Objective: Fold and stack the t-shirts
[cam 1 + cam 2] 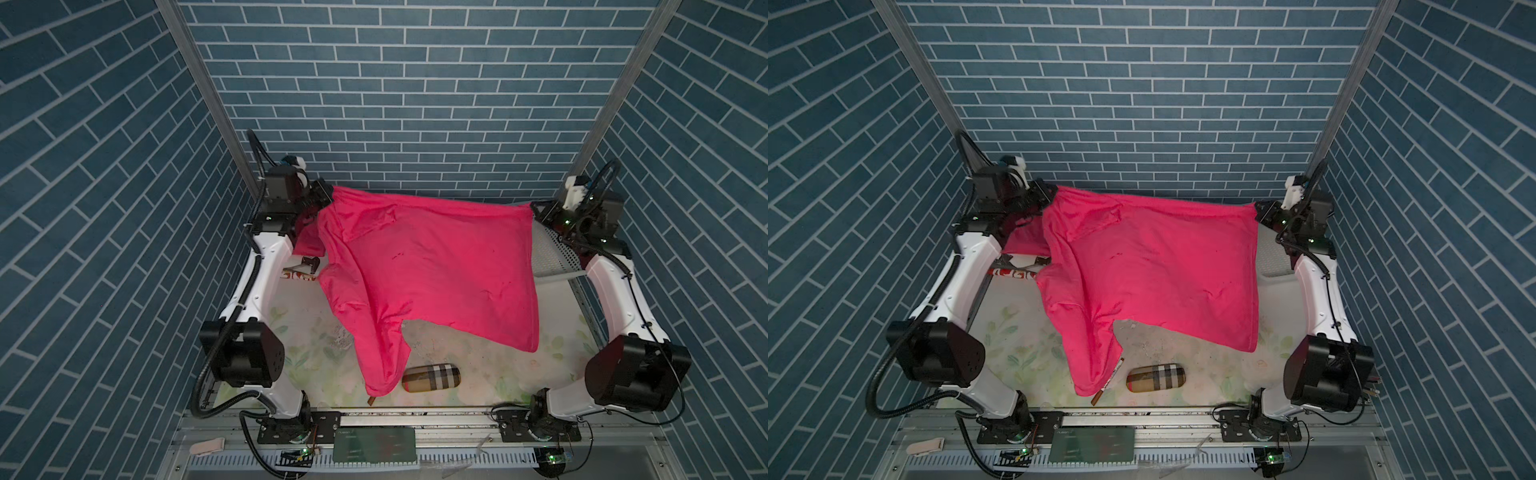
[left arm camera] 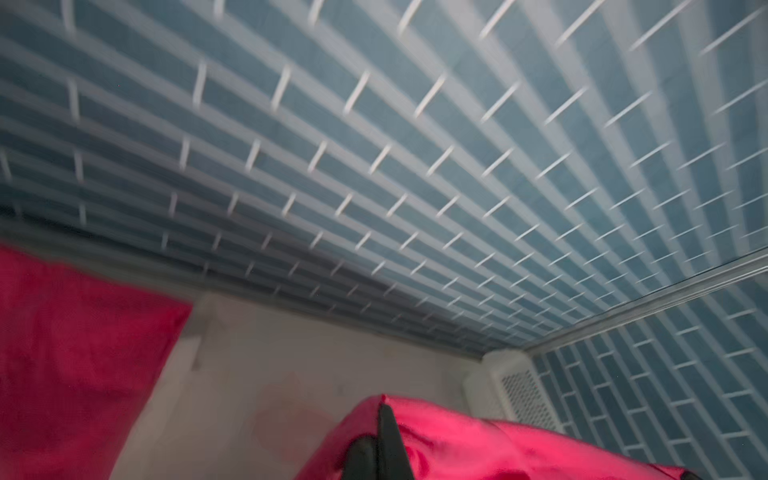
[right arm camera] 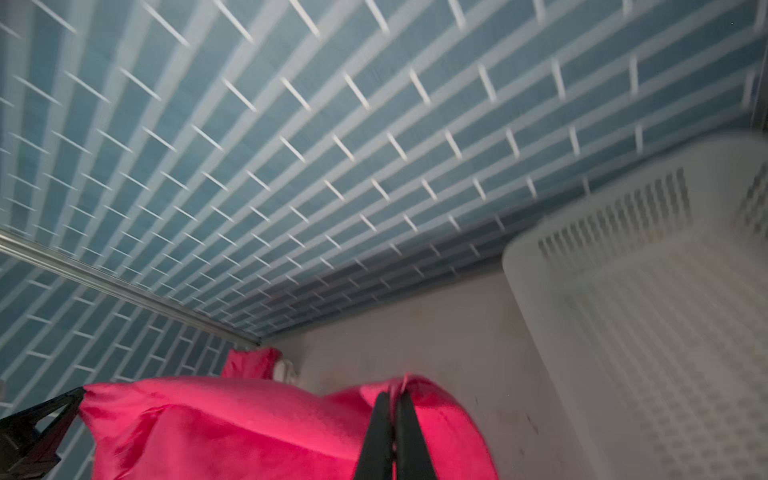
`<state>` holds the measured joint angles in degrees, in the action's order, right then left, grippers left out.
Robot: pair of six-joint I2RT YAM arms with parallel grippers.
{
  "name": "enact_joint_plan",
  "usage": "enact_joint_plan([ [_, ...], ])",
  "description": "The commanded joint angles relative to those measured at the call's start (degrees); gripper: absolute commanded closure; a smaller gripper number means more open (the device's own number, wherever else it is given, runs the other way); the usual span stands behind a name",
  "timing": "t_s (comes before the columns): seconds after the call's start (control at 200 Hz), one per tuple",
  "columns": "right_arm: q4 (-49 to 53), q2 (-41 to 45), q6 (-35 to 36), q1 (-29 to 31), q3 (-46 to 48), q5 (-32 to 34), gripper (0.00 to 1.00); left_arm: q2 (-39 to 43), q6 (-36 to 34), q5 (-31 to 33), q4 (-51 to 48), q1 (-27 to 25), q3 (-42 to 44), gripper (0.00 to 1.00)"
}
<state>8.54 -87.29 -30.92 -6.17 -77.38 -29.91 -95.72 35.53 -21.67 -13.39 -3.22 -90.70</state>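
Observation:
A bright pink t-shirt (image 1: 432, 266) (image 1: 1154, 266) hangs stretched between both grippers above the far half of the table, its lower part draping down towards the front. My left gripper (image 1: 328, 193) (image 1: 1052, 192) is shut on its far left corner. The left wrist view shows that gripper (image 2: 383, 411) pinching the fabric (image 2: 478, 449). My right gripper (image 1: 534, 208) (image 1: 1257, 206) is shut on the far right corner; in its wrist view the gripper (image 3: 395, 395) clamps the cloth (image 3: 232, 424). A second pink t-shirt (image 1: 309, 243) (image 2: 75, 353) lies on the table under the left gripper, partly hidden.
A white perforated basket (image 1: 552, 253) (image 3: 623, 291) stands at the far right. A plaid beige case (image 1: 430, 376) (image 1: 1156, 376) and a pen (image 1: 1111, 380) lie near the front edge. A red-and-white object (image 1: 1011, 273) lies at the left. Blue tiled walls close three sides.

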Motion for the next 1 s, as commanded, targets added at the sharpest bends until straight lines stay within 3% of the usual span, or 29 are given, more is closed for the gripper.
enact_joint_plan([
  [0.0,-5.0,-4.0,3.7,2.0,3.7,6.5,1.0,-1.0,1.5,0.1,12.2,-3.1,8.7,1.0],
  [0.16,-2.6,-15.2,6.5,4.2,0.2,8.5,1.0,-10.1,1.7,1.7,17.7,-4.1,13.7,1.0],
  [0.41,-0.9,-23.0,9.8,4.8,-6.2,12.7,1.0,-17.7,0.8,2.8,15.5,-4.1,7.2,1.0],
  [0.675,3.1,-23.5,11.5,4.5,-11.4,12.9,1.0,-19.8,0.3,4.4,9.3,-3.0,-3.4,1.0],
  [0.995,2.4,-19.9,11.3,3.2,-6.3,10.9,1.0,-25.4,-0.8,3.8,3.8,-1.5,-11.6,1.0],
])
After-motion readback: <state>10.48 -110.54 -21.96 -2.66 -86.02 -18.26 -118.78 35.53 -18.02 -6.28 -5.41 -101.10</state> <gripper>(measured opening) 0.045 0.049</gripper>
